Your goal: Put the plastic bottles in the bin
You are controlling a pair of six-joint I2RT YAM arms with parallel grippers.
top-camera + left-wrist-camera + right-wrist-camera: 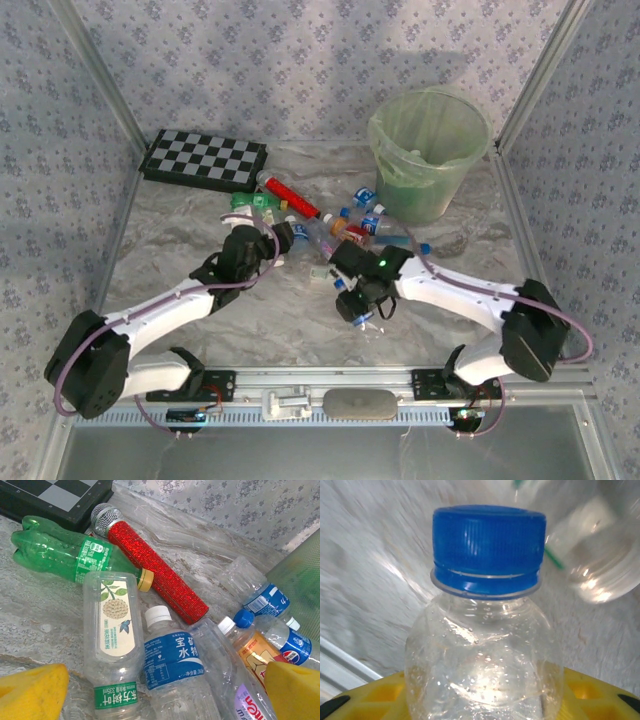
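Near the middle of the table (160, 240), the right tool (362, 312) is clamped on a clear bottle (480, 655) just under its blue cap (487, 545). The yellow pads (595, 695) press on either side of the shoulder, probably because that stiffer part will not crumple or slip when carried. The bin (430, 150) stands at the far right, well apart from this tool, so the bottle has some way to go.

The left tool (160, 690) hangs over the heap (330, 222) with its fingers (30, 692) spread wide. It seems to be lining up a pick on the two bottles lying side by side beneath it. One is a squarish bottle (112, 635) with a cream label showing a round fruit and a bird, and a green band reading "335ml". Touching it is a white-capped bottle (172, 665) whose blue label carries white Chinese characters, "宝矿" and "水特".

Beyond them lie:
- a green bottle (65, 552) with a yellow cap and label text too small to read
- a red glitter microphone (155, 565)
- an orange-labelled bottle (255, 655)
- a Pepsi bottle (295, 645) showing the round logo

A checkerboard (55, 495) sits at the back.
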